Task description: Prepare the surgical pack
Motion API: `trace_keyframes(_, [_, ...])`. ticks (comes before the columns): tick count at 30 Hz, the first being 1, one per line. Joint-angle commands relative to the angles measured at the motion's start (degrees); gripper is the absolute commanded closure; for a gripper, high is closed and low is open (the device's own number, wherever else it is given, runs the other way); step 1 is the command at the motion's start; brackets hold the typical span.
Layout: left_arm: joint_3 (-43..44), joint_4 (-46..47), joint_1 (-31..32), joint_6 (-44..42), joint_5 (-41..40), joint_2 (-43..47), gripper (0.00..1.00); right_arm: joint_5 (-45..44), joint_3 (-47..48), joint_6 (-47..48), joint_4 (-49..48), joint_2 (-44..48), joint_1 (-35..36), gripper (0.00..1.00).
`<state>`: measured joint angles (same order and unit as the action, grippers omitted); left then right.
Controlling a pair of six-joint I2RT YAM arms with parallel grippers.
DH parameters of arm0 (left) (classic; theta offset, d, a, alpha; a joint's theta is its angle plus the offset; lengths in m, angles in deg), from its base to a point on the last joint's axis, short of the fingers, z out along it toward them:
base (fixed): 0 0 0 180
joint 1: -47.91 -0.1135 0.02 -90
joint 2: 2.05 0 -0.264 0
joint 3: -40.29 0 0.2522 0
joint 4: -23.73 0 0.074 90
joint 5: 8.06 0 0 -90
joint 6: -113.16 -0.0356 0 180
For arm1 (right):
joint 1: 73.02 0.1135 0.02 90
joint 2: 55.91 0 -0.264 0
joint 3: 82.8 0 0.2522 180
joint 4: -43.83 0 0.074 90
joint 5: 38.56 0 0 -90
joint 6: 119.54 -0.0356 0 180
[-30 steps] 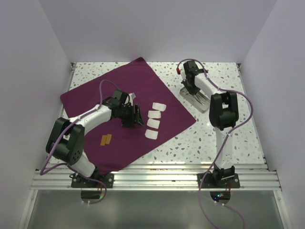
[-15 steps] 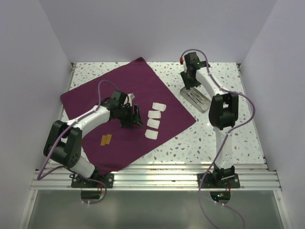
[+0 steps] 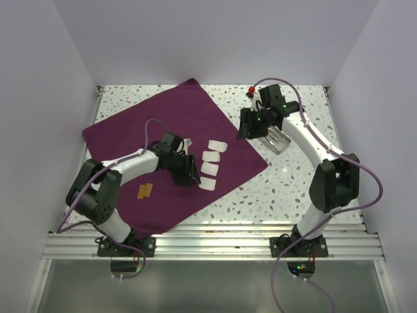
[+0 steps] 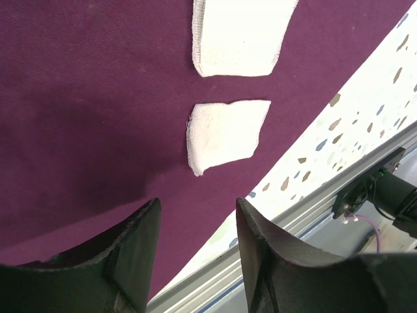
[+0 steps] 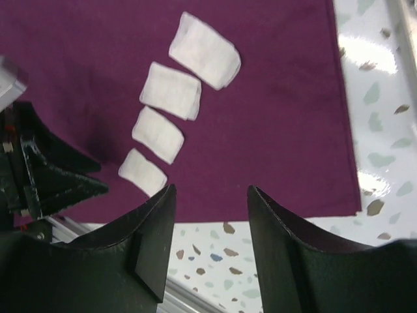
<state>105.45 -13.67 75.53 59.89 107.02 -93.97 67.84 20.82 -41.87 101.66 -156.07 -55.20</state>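
The surgical pack [image 3: 156, 140] is a large purple cloth lying spread flat on the table. A column of several white gauze pads [image 3: 209, 163] rests on its right part. My left gripper [image 3: 191, 173] hovers low over the cloth just left of the pads, open and holding nothing. In the left wrist view the gripper [image 4: 199, 222] has the nearest pad [image 4: 225, 134] a short way ahead of its fingertips. My right gripper [image 3: 244, 128] hangs above the cloth's right edge, also open and holding nothing. The right wrist view looks down past the gripper [image 5: 212, 195] at the cloth [image 5: 280, 98] and the pads [image 5: 171, 90].
A small grey metal tray [image 3: 279, 141] sits on the speckled table right of the cloth, behind the right gripper. Two small orange strips [image 3: 144, 190] lie on the cloth's near-left part. An aluminium rail [image 3: 215, 244] runs along the near table edge.
The right arm rose off the metal tray and swung left over the cloth's edge, its jaws opening. The left gripper slid right toward the gauze pads and its jaws narrowed slightly.
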Motion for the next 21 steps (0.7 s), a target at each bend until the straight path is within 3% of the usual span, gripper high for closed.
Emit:
trace_keyframes(1, [-0.4, 4.1, 0.9, 2.6, 1.9, -1.9, 0.47, 5.1, -6.5, -3.2, -3.2, 4.0, -0.4, 0.49])
trace_keyframes(17, [1.2, 8.2, 2.1, 6.3, 4.0, -8.4, 0.53, 8.6, -13.7, -4.3, -3.9, 7.1, 0.1, 0.52])
trace_keyframes(21, [1.6, 7.7, 2.1, 6.8, 4.2, -9.6, 0.60, 8.8, -13.7, -4.2, -3.8, 6.7, 0.3, 0.53])
